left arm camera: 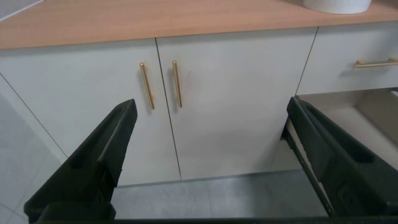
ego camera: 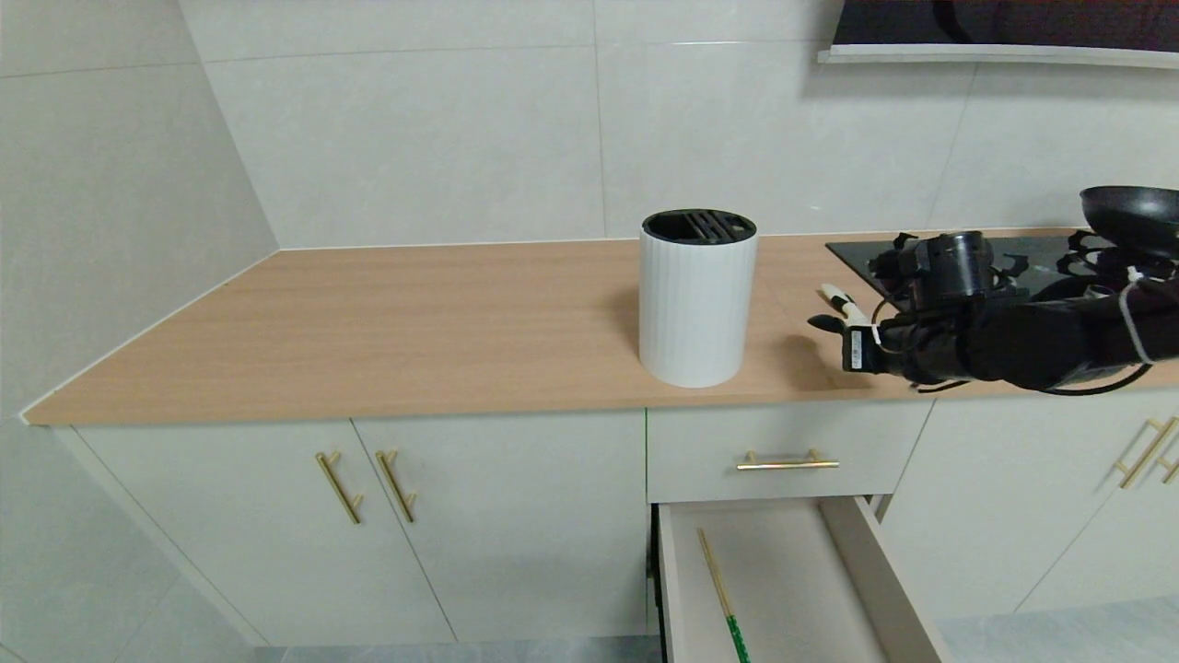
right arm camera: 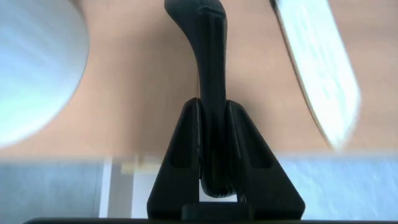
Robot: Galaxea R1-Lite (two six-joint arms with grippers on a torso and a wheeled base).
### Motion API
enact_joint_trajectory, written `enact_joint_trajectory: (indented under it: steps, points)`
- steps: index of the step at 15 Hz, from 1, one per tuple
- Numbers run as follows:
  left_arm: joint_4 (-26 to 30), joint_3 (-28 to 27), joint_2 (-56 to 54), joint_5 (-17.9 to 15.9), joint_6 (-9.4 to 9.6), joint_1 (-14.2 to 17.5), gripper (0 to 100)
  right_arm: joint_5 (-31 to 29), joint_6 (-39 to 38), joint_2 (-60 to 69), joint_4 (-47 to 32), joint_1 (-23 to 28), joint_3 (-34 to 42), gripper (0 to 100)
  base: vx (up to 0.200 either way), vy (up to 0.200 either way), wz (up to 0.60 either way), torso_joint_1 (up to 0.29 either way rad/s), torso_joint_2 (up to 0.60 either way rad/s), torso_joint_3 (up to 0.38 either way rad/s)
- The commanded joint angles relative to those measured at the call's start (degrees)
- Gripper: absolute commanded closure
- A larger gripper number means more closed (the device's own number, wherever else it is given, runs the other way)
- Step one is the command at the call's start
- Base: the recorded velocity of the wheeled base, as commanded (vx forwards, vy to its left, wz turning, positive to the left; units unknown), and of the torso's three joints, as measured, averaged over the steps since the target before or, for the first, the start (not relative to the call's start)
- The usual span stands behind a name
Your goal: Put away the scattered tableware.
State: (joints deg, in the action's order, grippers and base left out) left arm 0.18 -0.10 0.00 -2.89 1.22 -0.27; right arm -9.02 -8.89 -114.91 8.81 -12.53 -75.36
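The open drawer [ego camera: 799,580] below the tabletop [ego camera: 414,322] holds a thin chopstick [ego camera: 723,599] with a green end (one or a pair, I cannot tell), lying lengthwise along the drawer's left side. On the tabletop stands the white holder [ego camera: 695,313], a ribbed upright cylinder with a black slotted insert on top.

The right gripper [ego camera: 852,345] is just to the holder's right, near the tabletop's front edge, its fingers [right arm camera: 245,143] clamped narrow on a slim black utensil [right arm camera: 208,56]. The utensil's long axis runs straight out from the gripper, roughly level, its free end pointing toward the holder and stopping short of it.

A white utensil [ego camera: 840,299] lies on the tabletop just behind the gripper, between the holder and the hob [ego camera: 921,250], slanted, its dark-tipped end toward the wall.

The left gripper [left arm camera: 211,109] hangs low before the cabinet doors [left arm camera: 205,106], spread wide, holding nothing
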Motion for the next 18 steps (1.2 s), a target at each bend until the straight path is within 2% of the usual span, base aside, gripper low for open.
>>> enact_joint_trajectory:
  steps: [1, 3, 7, 10, 18]
  points:
    - [-0.01, 0.01, 0.00, -0.01, 0.01, 0.00, 0, -0.91, -1.66, 10.93, 0.15, -1.88, 10.85, 100, 0.000, 0.000, 0.00, 0.000, 0.00, 0.000]
    - [-0.01, 0.01, 0.00, -0.01, 0.01, 0.00, 0, -0.47, -2.36, 14.80, 0.24, -1.97, 16.30, 100, 0.000, 0.000, 0.00, 0.000, 0.00, 0.000]
    - [-0.01, 0.01, 0.00, -0.01, 0.01, 0.00, 0, -0.56, -2.28, 17.26, 0.24, -1.97, 21.05, 100, 0.000, 0.000, 0.00, 0.000, 0.00, 0.000]
    - [-0.01, 0.01, 0.00, -0.01, 0.01, 0.00, 0, -0.47, -1.84, 17.00, 3.14, -3.02, 22.01, 100, 0.000, 0.000, 0.00, 0.000, 0.00, 0.000]
    - [-0.01, 0.01, 0.00, -0.01, 0.01, 0.00, 0, -0.65, -1.66, 17.53, 3.40, -4.61, 23.77, 100, 0.000, 0.000, 0.00, -0.021, 0.04, 0.029]
